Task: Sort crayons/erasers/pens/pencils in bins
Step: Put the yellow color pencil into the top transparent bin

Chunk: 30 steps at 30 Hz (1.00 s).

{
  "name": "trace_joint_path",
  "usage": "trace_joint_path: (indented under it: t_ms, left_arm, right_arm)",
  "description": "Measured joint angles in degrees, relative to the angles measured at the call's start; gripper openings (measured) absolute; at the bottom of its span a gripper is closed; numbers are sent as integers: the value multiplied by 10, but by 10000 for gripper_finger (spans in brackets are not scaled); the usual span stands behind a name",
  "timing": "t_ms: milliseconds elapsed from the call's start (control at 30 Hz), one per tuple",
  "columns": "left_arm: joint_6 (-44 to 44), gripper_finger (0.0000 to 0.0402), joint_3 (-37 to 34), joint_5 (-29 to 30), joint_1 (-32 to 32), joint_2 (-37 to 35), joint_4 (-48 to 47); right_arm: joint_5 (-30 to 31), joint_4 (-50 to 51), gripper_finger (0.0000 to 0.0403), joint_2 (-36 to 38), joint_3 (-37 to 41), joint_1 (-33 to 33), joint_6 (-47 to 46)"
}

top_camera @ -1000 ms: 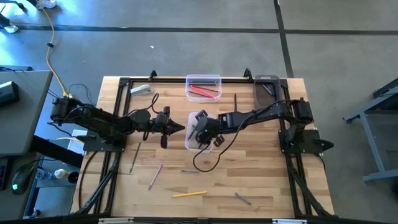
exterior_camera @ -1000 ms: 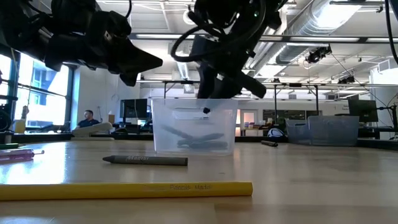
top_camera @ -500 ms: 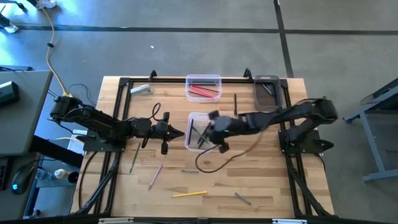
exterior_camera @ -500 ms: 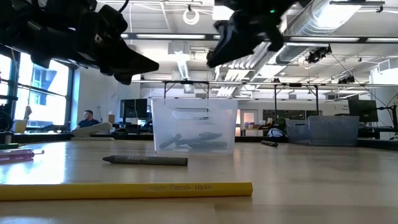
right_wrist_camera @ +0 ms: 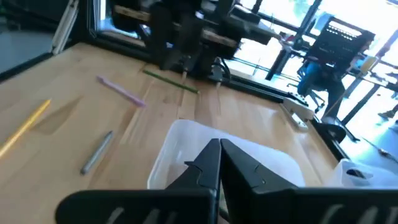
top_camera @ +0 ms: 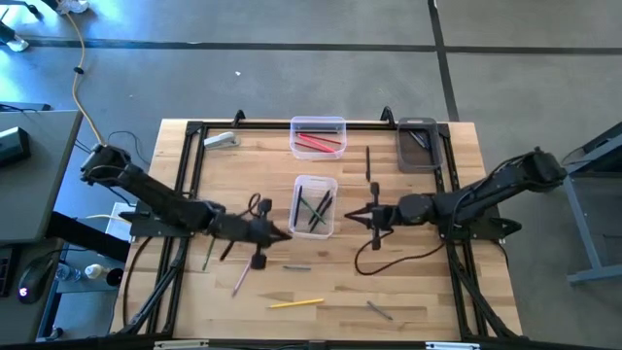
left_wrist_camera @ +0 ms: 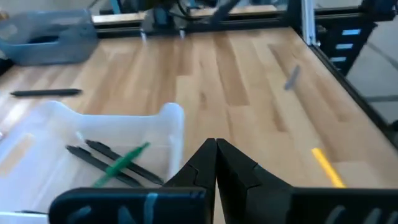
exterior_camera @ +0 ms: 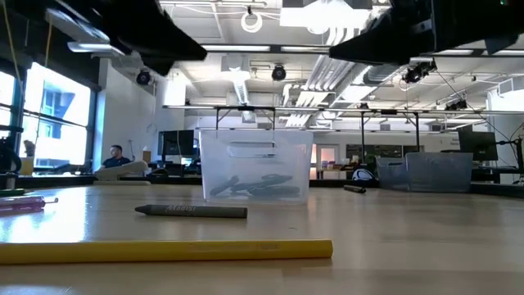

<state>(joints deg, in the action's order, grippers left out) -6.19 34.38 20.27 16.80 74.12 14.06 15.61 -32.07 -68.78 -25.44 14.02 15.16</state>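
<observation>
On the pale wooden table [top_camera: 408,292], three small rounded plastic bins are standing. A clear rectangular tub [top_camera: 314,205] is sitting at the centre of the high view, holding dark pens and a green one. A second clear tub [top_camera: 318,136] with red sticks inside is sitting at the upper middle, against the far edge. A smoky dark grey tub [top_camera: 418,144] is sitting to the upper right.

The left gripper [top_camera: 285,233] is hovering just left of the centre tub's lower corner, its two dark fingers pressed together and holding nothing. The right gripper [top_camera: 352,215] is hovering just right of the same tub, its fingers likewise closed on nothing.

Loose items are lying in the lower half of the high view: a yellow pencil [top_camera: 295,303] at lower centre, a pink pen [top_camera: 242,275] and a green pencil [top_camera: 208,250] to its left, a short grey crayon [top_camera: 378,310] at lower right, and another grey stick [top_camera: 296,266] below the centre tub. A thin dark pencil [top_camera: 367,162] is lying between the two upper tubs.
</observation>
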Motion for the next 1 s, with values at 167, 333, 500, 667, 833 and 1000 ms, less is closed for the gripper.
trace_joint_path:
  t_ms: [167,333,500,667,833,1000]
  left_arm:
    - [-59,0,52,53,88,4,-74]
    - [-121,0,81,106,155,23,-115]
    - [-160,0,115,134,195,64,-143]
    - [-195,1,159,138,215,119,-170]
    - [-235,13,221,136,230,170,-237]
    - [-249,44,290,136,242,217,-305]
  right_arm:
    - [6,-8,0,3,11,13,-15]
    - [7,-18,0,2,11,12,-12]
    - [8,-30,0,2,11,8,-12]
    - [8,-40,0,2,11,5,-12]
    - [8,-50,0,2,11,-3,-17]
    - [9,-55,0,2,11,-3,-20]
